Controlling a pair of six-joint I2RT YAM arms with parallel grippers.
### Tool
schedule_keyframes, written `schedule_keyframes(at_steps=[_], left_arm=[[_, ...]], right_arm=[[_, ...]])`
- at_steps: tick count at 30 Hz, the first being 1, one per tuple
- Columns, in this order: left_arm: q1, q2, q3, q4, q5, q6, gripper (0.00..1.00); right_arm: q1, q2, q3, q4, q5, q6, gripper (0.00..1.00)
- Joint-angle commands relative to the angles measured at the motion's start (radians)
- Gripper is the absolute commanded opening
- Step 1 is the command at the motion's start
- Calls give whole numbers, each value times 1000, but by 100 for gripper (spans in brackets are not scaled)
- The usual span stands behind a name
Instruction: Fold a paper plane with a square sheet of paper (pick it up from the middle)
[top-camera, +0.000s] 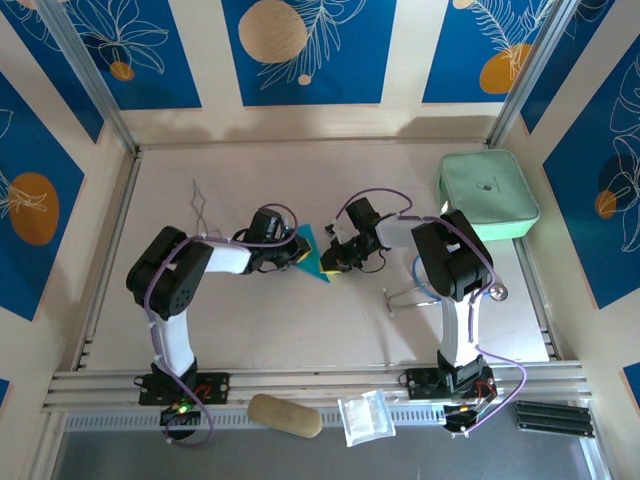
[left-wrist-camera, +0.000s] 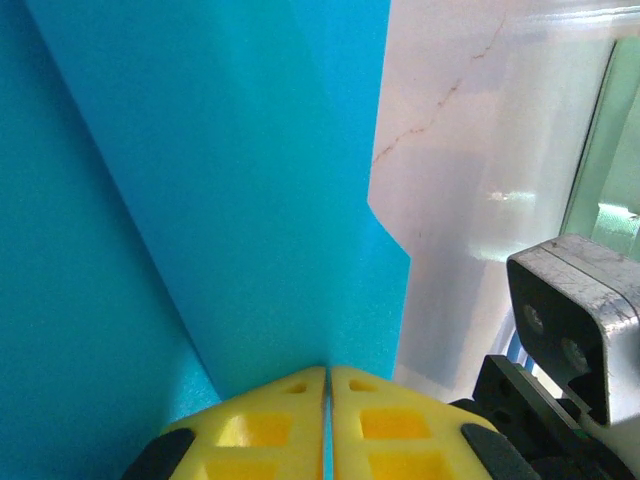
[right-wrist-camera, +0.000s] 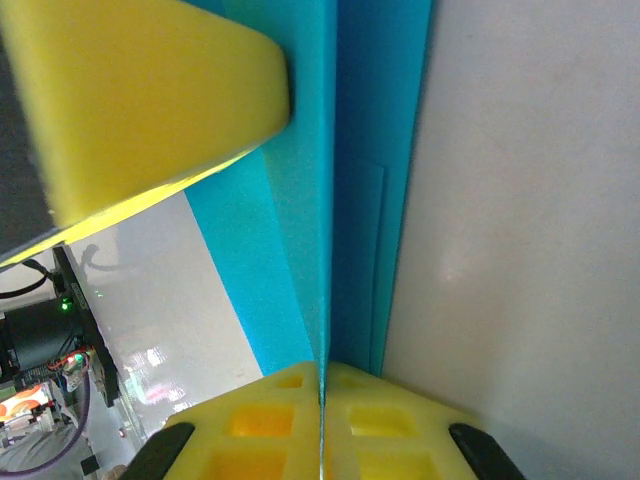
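The top camera looks down from behind; both wrist cameras view the folded paper (left-wrist-camera: 230, 200) close-up.

Paper (top-camera: 316, 262) held centrally, left gripper (top-camera: 298, 250) set just left of it, right gripper (top-camera: 331, 263) just right, pouch (top-camera: 487, 193) placed far right, bag (top-camera: 365, 416) laid at near edge

Left gripper (left-wrist-camera: 327, 372) and right gripper (right-wrist-camera: 322, 368) wear yellow pads (left-wrist-camera: 262, 428) with square recesses. Behind the jaws, black-and-white arms (top-camera: 180, 340) trail purple cables (top-camera: 375, 191).
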Motion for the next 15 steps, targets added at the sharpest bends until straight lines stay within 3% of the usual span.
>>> schedule_keyframes(at_steps=[1, 15], left_arm=[[5, 16, 17, -6, 6, 19, 11], [7, 6, 10, 12, 24, 18, 12]], right_arm=[[-4, 17, -2, -47, 4, 4, 11], [-10, -63, -12, -92, -10, 25, 17]])
